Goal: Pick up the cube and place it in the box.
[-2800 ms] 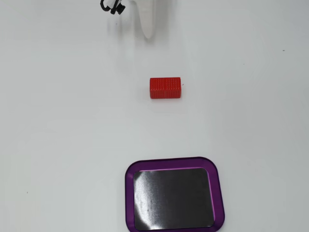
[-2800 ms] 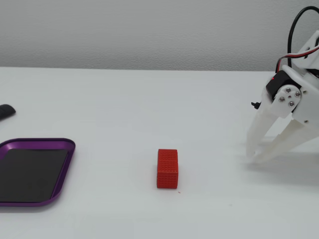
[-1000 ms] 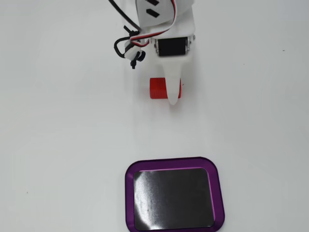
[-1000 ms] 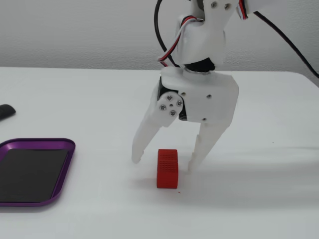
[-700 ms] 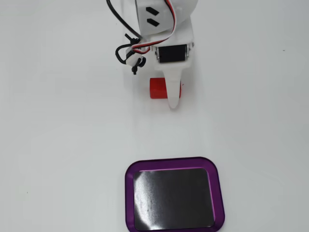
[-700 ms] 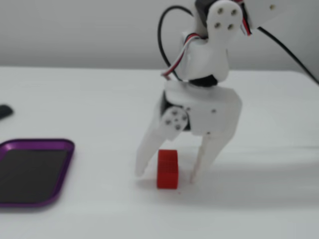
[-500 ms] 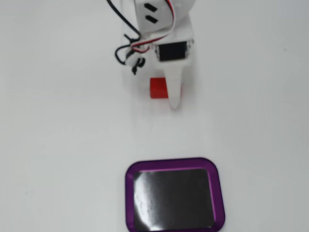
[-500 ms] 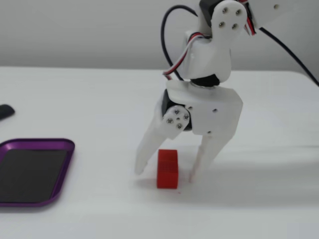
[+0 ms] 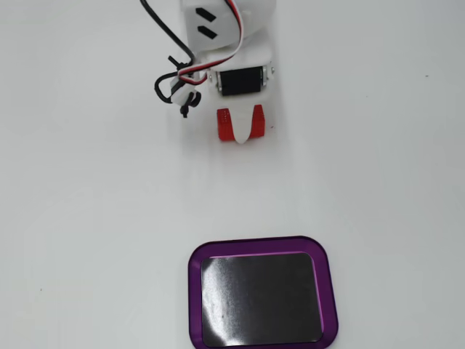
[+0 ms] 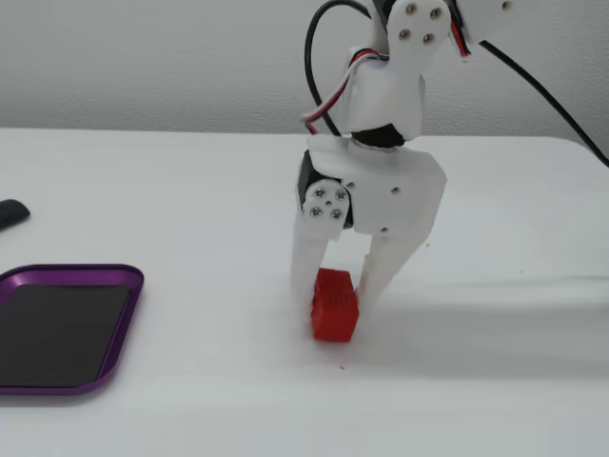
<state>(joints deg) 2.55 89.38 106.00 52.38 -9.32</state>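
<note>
The white plastic gripper (image 10: 335, 290) stands low over the matte white table (image 10: 190, 190), its 2 tapered fingers pinching the cube (image 10: 334, 306), a small red block with finely dotted faces resting on the tabletop. The box (image 9: 262, 293), a shallow rounded tray with purple rim and glossy black floor, lies well apart.

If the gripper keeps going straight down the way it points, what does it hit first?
Most likely the table. The gripper points down with its fingers either side of the cube, tips near the surface. Whether the cube would touch the palm first is unclear.
</note>
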